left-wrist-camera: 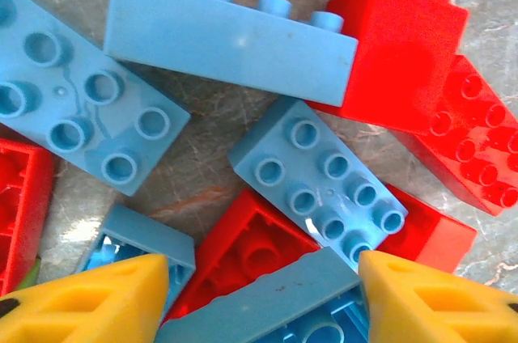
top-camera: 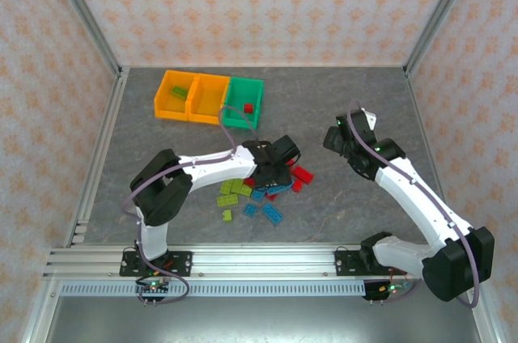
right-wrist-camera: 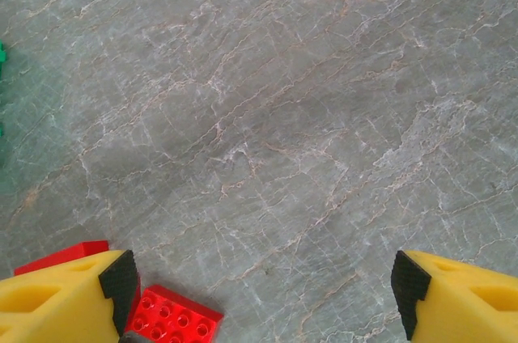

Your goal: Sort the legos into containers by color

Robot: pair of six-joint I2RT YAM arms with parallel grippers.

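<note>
bins: row at far left of surface (top-camera: 324, 100); orange bin (top-camera: 166, 105) holds lime lego (top-camera: 177, 92); green bin (top-camera: 235, 108) holds red lego (top-camera: 248, 107) | legos (top-camera: 257, 194): loose pile mid-surface | left wrist: left gripper (left-wrist-camera: 263, 266) brackets light blue lego (left-wrist-camera: 267, 301), clench cannot tell | right wrist: right gripper (right-wrist-camera: 259, 278) released over bare surface, red bricks (right-wrist-camera: 174, 323) beside it
</note>
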